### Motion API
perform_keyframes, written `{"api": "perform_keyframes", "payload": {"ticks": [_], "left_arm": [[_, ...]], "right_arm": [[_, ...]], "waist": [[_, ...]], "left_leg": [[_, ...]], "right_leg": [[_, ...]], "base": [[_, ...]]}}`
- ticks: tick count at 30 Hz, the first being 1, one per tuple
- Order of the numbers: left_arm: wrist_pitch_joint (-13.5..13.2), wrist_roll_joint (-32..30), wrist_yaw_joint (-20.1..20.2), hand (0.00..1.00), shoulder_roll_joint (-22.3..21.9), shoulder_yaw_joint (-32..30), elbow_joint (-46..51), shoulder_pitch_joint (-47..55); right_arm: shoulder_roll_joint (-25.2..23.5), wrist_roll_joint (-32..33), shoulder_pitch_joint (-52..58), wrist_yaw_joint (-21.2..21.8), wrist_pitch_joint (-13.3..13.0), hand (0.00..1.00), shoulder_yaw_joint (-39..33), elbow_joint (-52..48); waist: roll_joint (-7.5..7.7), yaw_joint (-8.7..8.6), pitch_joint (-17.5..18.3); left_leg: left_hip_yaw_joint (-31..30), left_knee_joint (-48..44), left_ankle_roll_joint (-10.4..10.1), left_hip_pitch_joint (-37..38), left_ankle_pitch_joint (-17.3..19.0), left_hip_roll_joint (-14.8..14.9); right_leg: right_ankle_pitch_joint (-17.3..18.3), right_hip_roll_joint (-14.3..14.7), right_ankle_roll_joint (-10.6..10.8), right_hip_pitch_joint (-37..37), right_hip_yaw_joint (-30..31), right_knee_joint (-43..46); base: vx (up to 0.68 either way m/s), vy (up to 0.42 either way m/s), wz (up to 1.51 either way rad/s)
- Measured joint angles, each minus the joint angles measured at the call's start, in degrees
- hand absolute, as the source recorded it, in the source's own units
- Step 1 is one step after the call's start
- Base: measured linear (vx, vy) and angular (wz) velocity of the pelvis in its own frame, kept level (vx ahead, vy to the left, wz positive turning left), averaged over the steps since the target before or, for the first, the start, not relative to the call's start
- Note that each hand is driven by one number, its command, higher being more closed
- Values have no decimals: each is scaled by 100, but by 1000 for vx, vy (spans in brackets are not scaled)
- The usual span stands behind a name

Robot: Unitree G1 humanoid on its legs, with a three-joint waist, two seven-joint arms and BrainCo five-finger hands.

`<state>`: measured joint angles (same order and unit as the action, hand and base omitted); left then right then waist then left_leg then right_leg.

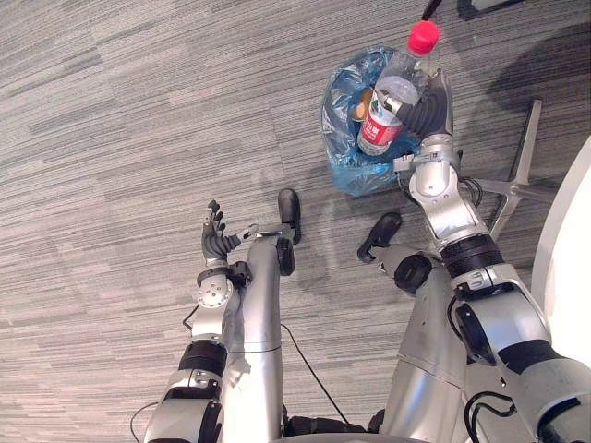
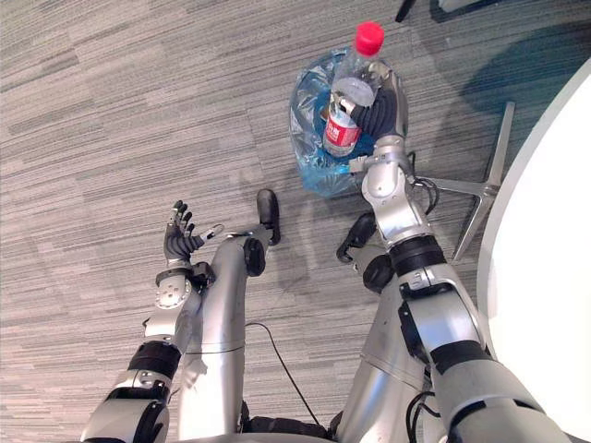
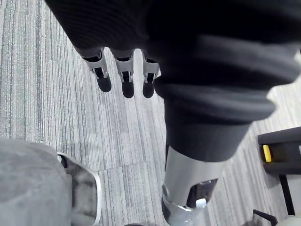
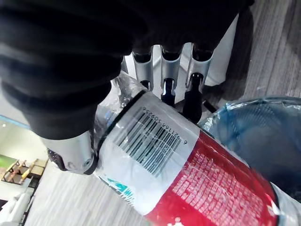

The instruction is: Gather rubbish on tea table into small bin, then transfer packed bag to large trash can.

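Over the blue-bagged small bin, a red-capped plastic bottle is clamped in the right robot hand; release into it is judged due next. The left robot hand is spread apart, idle.

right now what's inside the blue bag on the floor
A tan bit of rubbish shows inside the blue bag. The bottle in the right robot hand hides the rest.

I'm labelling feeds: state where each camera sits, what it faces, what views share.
Left eye view: head, looking down at carpet; both arms, left hand open, right hand gripping bottle over bin.
Right eye view: same scene, offset.
Left wrist view: along left hand, towards carpet.
Right wrist view: along right hand; shares bottle and bin.
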<state>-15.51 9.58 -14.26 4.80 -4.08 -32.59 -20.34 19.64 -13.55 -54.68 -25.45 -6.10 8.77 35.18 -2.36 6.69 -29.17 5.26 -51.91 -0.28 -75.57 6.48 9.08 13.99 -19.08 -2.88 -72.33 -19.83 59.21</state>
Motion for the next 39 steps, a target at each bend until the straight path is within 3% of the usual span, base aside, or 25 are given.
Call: {"api": "perform_keyframes", "payload": {"ticks": [12,18,27,39], "left_arm": [[18,-1,-2,0,77,-6,-5,40],[68,-5,2,0,221,-6,-115,106],[70,-16,6,0,218,-4,-176,143],[51,-6,6,0,216,-3,-355,111]], "right_arm": [[-197,-89,338,-34,-8,0,42,-241],[-315,-827,923,212,-39,0,443,-513],[-308,-1849,1059,476,-100,0,1067,-483],[-359,-2539,684,702,82,0,1664,1075]], "waist": [[87,-112,53],[337,-126,305],[358,-123,364],[350,-105,402]], "left_leg": [[1,25,0,3,-33,17],[11,82,-34,46,-18,80],[26,294,-116,184,-77,92],[-52,415,-116,143,-116,69]], "right_leg": [[0,27,0,-2,-4,-26],[4,97,-7,20,-8,-79],[9,113,-17,140,-80,-218],[42,106,-52,199,-224,-316]], "base": [[-33,12,-1],[0,0,-4],[-35,6,2],[-19,6,3]]}}
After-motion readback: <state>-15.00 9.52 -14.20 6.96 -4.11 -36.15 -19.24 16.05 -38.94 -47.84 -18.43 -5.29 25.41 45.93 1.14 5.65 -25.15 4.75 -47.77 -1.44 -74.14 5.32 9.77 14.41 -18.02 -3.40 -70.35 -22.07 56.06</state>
